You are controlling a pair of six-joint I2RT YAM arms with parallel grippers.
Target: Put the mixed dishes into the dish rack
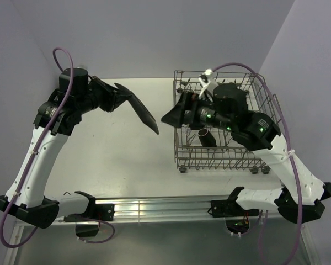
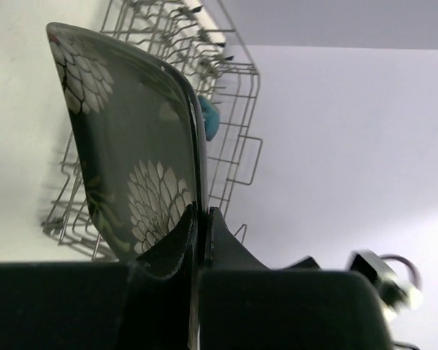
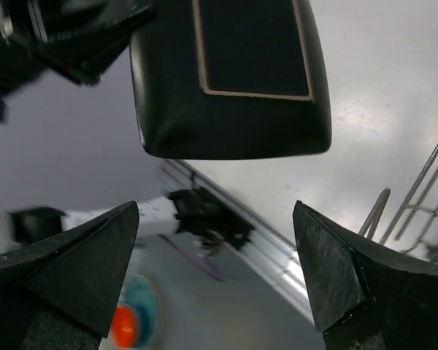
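My left gripper is shut on one edge of the square black floral plate and holds it on edge above the table, left of the dish rack. The left wrist view shows the plate pinched between my fingers, with the rack beyond it and a teal cup inside. My right gripper is open and empty at the rack's left side, facing the plate. Its wrist view shows the plate's underside just beyond the spread fingertips. A dark dish lies in the rack.
The right arm reaches across the top of the rack. Rack wires show at the right of the right wrist view. The metal rail with both arm bases runs along the near edge. Walls close in at the left and back.
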